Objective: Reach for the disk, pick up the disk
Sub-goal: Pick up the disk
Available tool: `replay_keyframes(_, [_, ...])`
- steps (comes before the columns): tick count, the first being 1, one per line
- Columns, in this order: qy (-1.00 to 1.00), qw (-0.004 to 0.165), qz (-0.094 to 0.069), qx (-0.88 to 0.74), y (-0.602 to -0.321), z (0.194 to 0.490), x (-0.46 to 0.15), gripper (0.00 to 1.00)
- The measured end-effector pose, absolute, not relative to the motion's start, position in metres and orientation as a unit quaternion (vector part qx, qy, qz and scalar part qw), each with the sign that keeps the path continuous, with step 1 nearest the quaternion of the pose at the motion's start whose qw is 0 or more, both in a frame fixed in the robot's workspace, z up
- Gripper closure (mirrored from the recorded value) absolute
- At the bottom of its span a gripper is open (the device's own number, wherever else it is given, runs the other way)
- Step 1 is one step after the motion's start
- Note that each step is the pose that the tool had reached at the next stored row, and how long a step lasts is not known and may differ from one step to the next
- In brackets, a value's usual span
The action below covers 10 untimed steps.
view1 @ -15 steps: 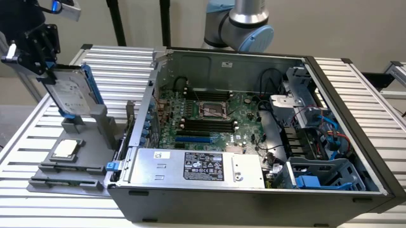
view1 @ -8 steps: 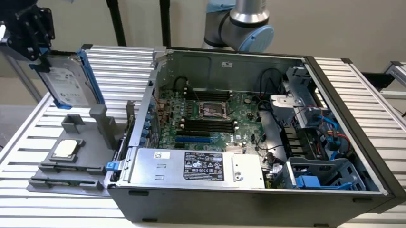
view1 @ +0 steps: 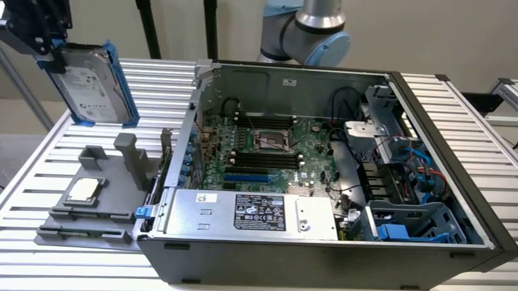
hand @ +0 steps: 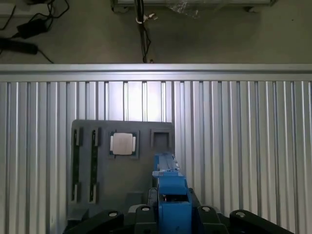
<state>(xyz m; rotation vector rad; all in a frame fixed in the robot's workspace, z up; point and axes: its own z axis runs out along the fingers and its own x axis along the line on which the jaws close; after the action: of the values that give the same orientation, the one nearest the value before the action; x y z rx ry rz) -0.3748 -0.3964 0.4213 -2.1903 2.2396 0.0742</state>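
Tool (view1: 50,53) clamped on disk (view1: 93,85), upright above table (view1: 24,200)

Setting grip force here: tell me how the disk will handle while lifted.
The disk looks like a rigid metal block: probably stiff and heavy for its size. The gripper holds it by its upper end, tilted, so it may swing or slip. Its blue carrier looks plastic, likely slicker and easier to crack.

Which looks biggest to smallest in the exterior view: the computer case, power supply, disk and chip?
Computer case, power supply, disk, chip. The disk hangs above the table, maybe nearer the camera, so its rank is unsure.
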Motion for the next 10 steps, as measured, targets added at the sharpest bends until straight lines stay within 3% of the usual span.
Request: replay_keyframes(10, [0.714,0.005,0.026,-0.699,-0.406,0.464,-0.338,0.67])
